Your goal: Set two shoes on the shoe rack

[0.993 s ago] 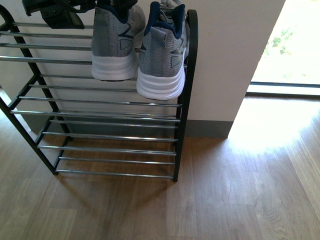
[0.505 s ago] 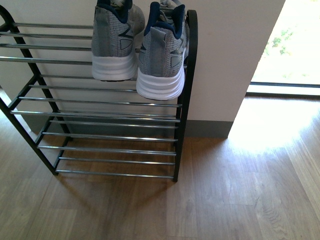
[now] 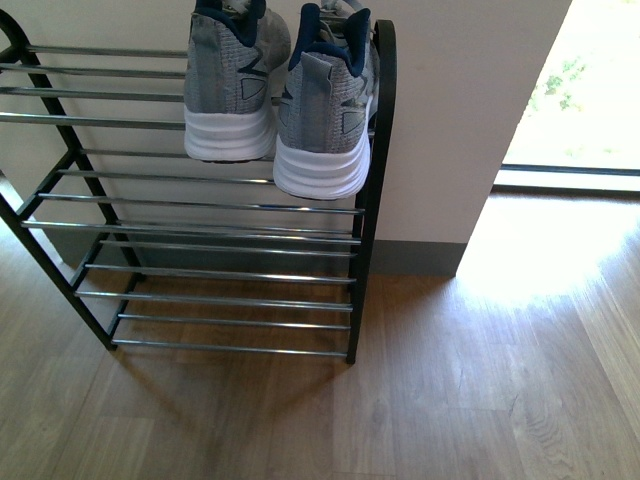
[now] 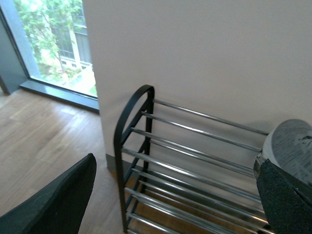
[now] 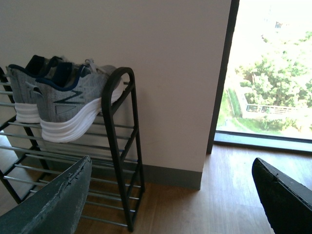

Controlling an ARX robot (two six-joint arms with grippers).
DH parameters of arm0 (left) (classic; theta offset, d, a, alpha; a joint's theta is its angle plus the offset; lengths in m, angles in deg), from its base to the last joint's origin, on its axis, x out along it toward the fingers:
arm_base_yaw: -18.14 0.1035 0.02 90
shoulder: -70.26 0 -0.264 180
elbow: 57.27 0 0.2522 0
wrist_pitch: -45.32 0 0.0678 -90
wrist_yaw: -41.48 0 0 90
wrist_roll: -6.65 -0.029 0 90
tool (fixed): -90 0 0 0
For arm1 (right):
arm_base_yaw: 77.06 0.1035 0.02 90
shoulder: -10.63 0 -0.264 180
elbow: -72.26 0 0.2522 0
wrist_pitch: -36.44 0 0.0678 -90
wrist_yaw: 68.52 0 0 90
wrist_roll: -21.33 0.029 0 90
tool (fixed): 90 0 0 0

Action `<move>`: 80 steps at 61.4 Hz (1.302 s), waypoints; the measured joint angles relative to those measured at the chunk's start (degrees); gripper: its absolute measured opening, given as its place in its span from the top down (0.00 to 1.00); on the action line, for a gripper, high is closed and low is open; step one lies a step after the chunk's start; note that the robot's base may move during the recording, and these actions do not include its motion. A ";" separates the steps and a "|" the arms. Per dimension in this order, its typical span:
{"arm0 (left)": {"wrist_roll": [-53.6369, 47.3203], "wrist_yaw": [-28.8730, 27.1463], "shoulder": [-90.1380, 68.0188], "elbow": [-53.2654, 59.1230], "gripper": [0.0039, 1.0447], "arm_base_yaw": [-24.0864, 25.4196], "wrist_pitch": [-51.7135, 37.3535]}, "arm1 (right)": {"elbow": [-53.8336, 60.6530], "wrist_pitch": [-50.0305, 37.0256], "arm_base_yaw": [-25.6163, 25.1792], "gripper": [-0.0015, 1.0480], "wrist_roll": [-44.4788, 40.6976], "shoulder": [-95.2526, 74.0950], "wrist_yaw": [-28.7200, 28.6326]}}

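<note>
Looking at the shoe rack (image 3: 386,80): I see both sneakers on its top tier, at the end by the arched side post.
Shoe by the post (image 3: 325,110): heel toward me, the white sole hanging a little over the front bar of the rack. It sits close against the post, but I cannot tell if it touches.
Second shoe (image 3: 228,80): just beside the first one, toward the middle of the rack, also heel out.
Left gripper (image 4: 174,163): fingers spread wide with nothing between them, facing the bare end of the rack.
Right gripper (image 5: 171,163): also spread wide and empty, apart from the rack on the post side.
Handling: I judge these shoes light. The knit upper is soft and will give under the pads, while the thick sole is firmer. For a correction I would take hold across the sole and heel, not the laces.
Risk: the chrome bars look smooth, so an overhanging heel may slide if pushed.
Progress: the placing looks done to me.
</note>
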 joint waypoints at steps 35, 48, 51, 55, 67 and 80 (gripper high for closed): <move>-4.07 4.37 16.22 20.59 0.15 1.92 -10.95 | 0.00 0.00 0.00 0.09 0.00 0.00 0.00; -6.58 14.80 22.73 27.30 0.60 2.67 -12.15 | 0.00 0.00 0.00 0.09 0.00 0.00 0.00; -6.62 14.82 24.37 28.39 0.70 2.67 -11.67 | 0.00 0.00 0.00 0.09 0.00 0.00 0.00; -6.69 14.82 25.99 29.40 0.80 2.67 -11.06 | 0.00 0.00 0.00 0.09 0.00 0.00 0.00; -6.91 14.82 32.52 32.52 0.99 2.67 -7.58 | 0.00 0.00 0.00 0.09 0.00 0.00 0.00; -6.93 14.82 38.32 34.29 0.99 2.67 -3.58 | 0.00 0.00 0.00 0.09 0.00 0.00 0.00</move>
